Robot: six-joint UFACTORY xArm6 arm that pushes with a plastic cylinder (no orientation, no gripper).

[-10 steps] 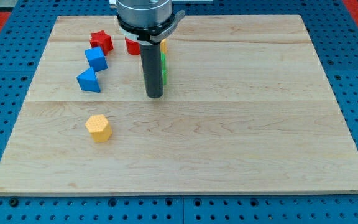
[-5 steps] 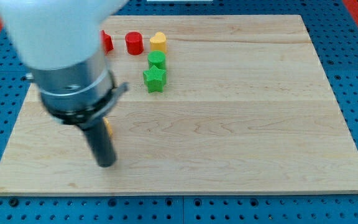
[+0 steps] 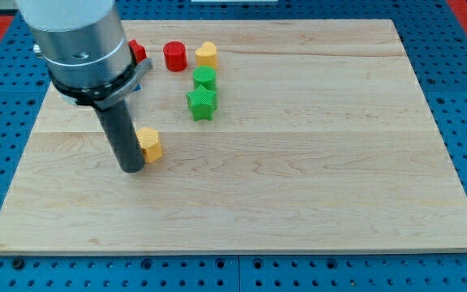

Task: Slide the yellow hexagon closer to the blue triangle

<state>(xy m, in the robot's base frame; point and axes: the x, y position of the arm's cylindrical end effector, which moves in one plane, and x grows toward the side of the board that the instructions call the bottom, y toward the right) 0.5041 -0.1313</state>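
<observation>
The yellow hexagon (image 3: 150,143) lies on the wooden board (image 3: 298,162), left of the middle. My tip (image 3: 131,168) stands right against its lower left side. The rod and the arm's wide grey head (image 3: 79,40) rise over the board's upper left and hide the blue triangle and the other blue block. A small part of the red star (image 3: 138,52) shows beside the head.
A red cylinder (image 3: 174,56) and a yellow heart-like block (image 3: 207,54) sit near the view's top. A green block (image 3: 205,79) and a green star (image 3: 202,103) lie just below them. The board's left edge is near the arm.
My tip moved from the board's upper middle down to the lower left, then up to the hexagon. The hexagon has shifted up and right of where it lay.
</observation>
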